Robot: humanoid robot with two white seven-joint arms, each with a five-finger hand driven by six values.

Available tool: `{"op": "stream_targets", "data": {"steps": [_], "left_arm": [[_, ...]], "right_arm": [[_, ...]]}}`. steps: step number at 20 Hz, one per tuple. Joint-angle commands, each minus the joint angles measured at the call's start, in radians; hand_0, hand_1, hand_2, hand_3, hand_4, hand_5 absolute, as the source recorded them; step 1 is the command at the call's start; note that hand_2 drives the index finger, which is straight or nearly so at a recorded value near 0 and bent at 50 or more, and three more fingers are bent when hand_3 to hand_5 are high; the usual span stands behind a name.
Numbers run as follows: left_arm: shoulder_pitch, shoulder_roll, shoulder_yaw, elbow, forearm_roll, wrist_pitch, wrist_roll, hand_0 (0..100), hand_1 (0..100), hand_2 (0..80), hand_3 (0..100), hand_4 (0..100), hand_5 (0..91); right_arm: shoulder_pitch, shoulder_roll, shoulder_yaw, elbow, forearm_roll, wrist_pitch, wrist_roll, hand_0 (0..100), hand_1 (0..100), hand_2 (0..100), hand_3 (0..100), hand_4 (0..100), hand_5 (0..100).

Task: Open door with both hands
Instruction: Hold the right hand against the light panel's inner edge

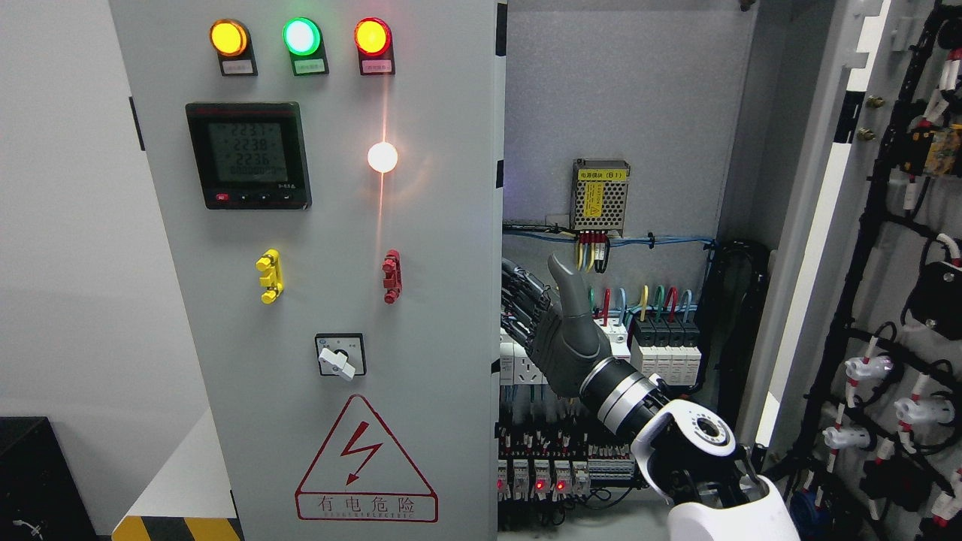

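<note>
Grey sheet steel forms the cabinet's left door [421,300], which fills the middle of the head view and carries three lit indicator lamps [301,37], a digital meter [248,155], a yellow handle [269,276], a red handle [391,276], a rotary switch [340,355] and a red triangular warning sign [366,462]. Its free vertical edge runs down the picture just left of the right hand [552,327], whose arm enters from the lower right in white and metal segments. The hand's dark fingers [522,300] are curled toward that edge and partly hidden behind it at mid height, so they appear hooked on the door's edge; the thumb [570,289] stands upright and apart, on the open side. The right door [827,188] is swung wide at the picture's right, showing its inner face with black cable looms [872,263] and white connectors [864,370]. Between the two doors lies the exposed interior: a perforated power supply [600,195] with a yellow label high on the back panel, blue wiring beneath it, a row of breakers [665,342] with coloured wire loops just right of the hand, and terminal blocks [541,473] with red lights lower down.
</note>
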State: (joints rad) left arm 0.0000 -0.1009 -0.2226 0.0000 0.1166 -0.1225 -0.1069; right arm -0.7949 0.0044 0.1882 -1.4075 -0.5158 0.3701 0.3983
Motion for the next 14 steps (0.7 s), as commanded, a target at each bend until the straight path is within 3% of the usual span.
{"op": "stream_targets", "data": {"steps": [1,4,7,14], "left_arm": [[0.02,0.0,0.0,0.006,0.0,0.0,0.0,0,0,0.0,0,0,0.0],[0.02,0.0,0.0,0.006,0.0,0.0,0.0,0,0,0.0,0,0,0.0],[0.02,0.0,0.0,0.006,0.0,0.0,0.0,0,0,0.0,0,0,0.0],[0.02,0.0,0.0,0.006,0.0,0.0,0.0,0,0,0.0,0,0,0.0]], "right_arm": [[-0.012,-0.014,-0.004,0.047,-0.001,0.003,0.039,0,0,0,0,0,0],[-0.023,-0.014,-0.004,0.062,-0.001,0.003,0.059,0,0,0,0,0,0],[-0.032,-0.015,-0.01,0.087,-0.001,0.006,0.12,0,0,0,0,0,0],[-0.064,-0.014,-0.026,0.145,-0.003,0.009,0.132,0,0,0,0,0,0]]}}
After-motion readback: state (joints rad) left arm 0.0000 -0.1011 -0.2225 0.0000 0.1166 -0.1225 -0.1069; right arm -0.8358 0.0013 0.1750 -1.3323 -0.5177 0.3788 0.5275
